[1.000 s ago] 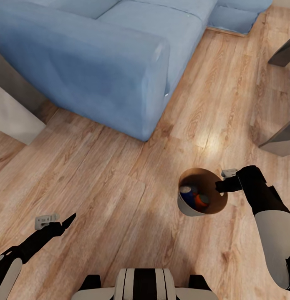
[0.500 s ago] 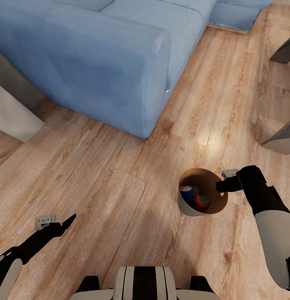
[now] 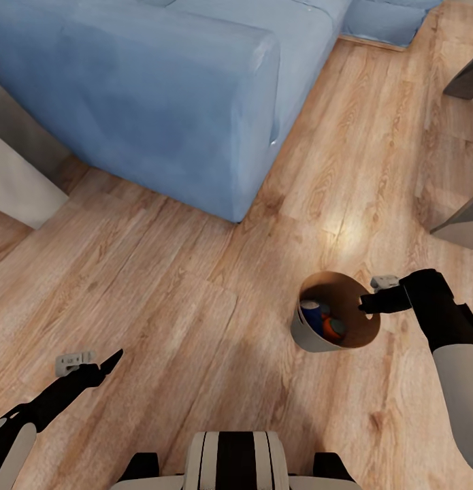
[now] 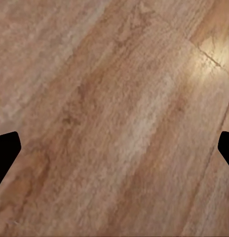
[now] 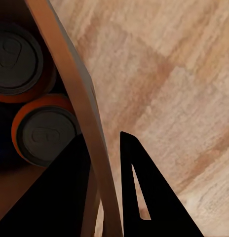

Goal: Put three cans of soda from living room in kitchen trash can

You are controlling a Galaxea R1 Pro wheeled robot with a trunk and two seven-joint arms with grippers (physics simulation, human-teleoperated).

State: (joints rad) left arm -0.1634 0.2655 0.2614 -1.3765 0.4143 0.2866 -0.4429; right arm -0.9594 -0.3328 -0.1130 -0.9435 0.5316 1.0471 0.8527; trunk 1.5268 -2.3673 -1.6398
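Right end effector (image 3: 369,304) pinches tash can (image 3: 311,333) rim | left end effector (image 3: 107,361) spread, empty | can of soda (image 3: 335,329) trio inside | bin likely light, stiff; rim suits holding.

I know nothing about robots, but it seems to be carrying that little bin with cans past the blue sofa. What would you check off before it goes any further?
1. Right gripper pinching the rim of the grey tapered bin with brown inside: ok; right wrist view shows a finger on each side of the wall.
2. Cans inside: one dark blue can and two orange cans: ok.
3. Bin level: not ok, it tilts.
4. Left gripper free: ok, open over the wood floor.
5. Clearance from the light-blue sofa: ok.
6. Kitchen reached: not ok.
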